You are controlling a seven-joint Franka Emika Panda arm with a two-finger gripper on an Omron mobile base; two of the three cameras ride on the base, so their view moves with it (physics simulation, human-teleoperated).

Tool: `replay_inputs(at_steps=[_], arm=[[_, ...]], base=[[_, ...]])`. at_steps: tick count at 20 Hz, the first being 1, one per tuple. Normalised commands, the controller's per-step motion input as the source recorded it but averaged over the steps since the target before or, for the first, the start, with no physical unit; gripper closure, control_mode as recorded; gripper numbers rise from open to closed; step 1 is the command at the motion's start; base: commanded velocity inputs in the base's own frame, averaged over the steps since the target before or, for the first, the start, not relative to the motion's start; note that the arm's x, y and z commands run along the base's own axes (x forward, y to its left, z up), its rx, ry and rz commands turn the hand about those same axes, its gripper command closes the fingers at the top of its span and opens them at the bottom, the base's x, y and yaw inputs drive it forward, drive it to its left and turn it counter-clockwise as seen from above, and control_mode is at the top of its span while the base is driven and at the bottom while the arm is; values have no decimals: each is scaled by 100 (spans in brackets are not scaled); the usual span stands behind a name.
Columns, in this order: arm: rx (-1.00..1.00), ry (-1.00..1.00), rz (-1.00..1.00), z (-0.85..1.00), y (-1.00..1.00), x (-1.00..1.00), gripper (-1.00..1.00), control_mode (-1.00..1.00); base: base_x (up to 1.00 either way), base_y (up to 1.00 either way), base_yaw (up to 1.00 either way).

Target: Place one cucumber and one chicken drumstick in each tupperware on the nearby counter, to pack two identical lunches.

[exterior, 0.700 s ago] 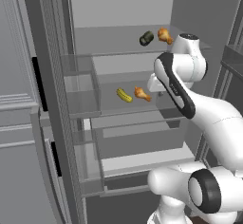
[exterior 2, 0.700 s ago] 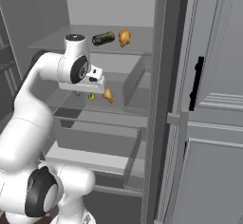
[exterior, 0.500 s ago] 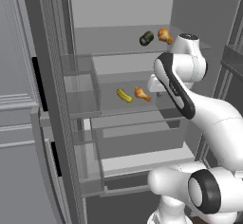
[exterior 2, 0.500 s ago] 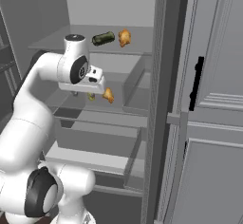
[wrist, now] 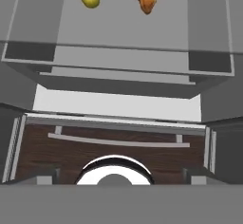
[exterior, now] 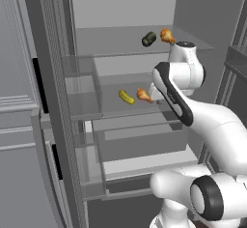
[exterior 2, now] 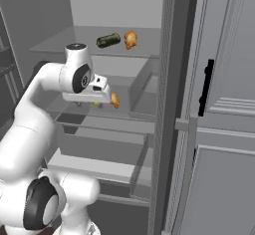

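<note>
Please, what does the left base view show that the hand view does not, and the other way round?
The left base view adds the upper shelf with a dark green cucumber and a chicken drumstick side by side, and the robot's white arm. The hand view, looking down, adds a dark brown wood-grain surface. Both share the yellowish-green cucumber and the second drumstick, lying close together on the middle shelf.
</note>
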Motion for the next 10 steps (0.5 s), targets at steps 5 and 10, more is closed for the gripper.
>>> replay_inputs(at_steps=[5, 10], arm=[[7, -29, 13, -11, -44, -2, -100, -100], [0, -26, 16, 0, -5, 9, -100, -100]], base=[[0, 0, 0], [0, 0, 0]])
